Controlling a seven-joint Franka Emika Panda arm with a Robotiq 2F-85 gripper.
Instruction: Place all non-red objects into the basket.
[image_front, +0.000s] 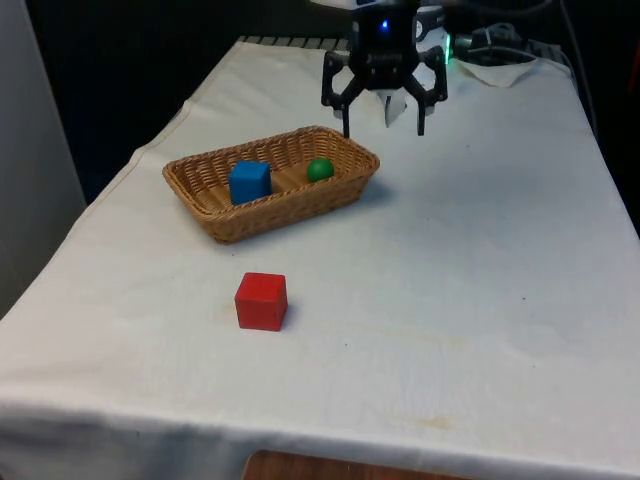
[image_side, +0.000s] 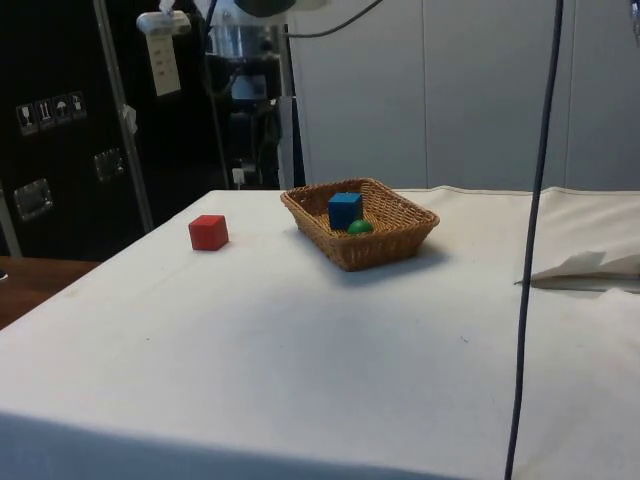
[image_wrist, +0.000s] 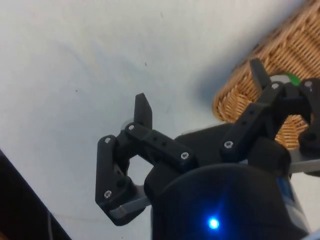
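— In the rectangular tan wicker basket (image_front: 275, 205)?

— Two things. A blue cube with square faces and sharp edges (image_front: 249, 182), resting toward the end nearer the front view's left. Just beside it, toward the front view's right, a small round green ball (image_front: 319, 169), glossy, lower than the cube. From the side, the same pair: blue cube (image_side: 345, 209) standing taller, green ball (image_side: 359, 227) tucked in front of it, close under the woven wall of the basket (image_side: 385, 243).

— And outside?

— A red cube (image_front: 261, 301), matt and solid in colour, flat on the white tablecloth (image_front: 480, 300), well apart from the basket on the near side in the front view. In the side view, red cube (image_side: 208, 232) alone on the cloth (image_side: 300, 350), off to the basket's left.

— Black two-finger gripper (image_front: 384, 120)?

— Up in the air, above the cloth just beyond the basket's far right corner in the front view, touching nothing. Fingers spread wide, nothing between them. Same from the wrist: gripper (image_wrist: 200, 90) with both black fingertips (image_wrist: 143, 110) parted over bare cloth, basket rim (image_wrist: 240, 102) beside one of them, a sliver of green ball (image_wrist: 289, 78) peeking past the same one.

— Basket itself?

— Shallow, woven, slightly skewed to the table's edges, flat on the cloth.
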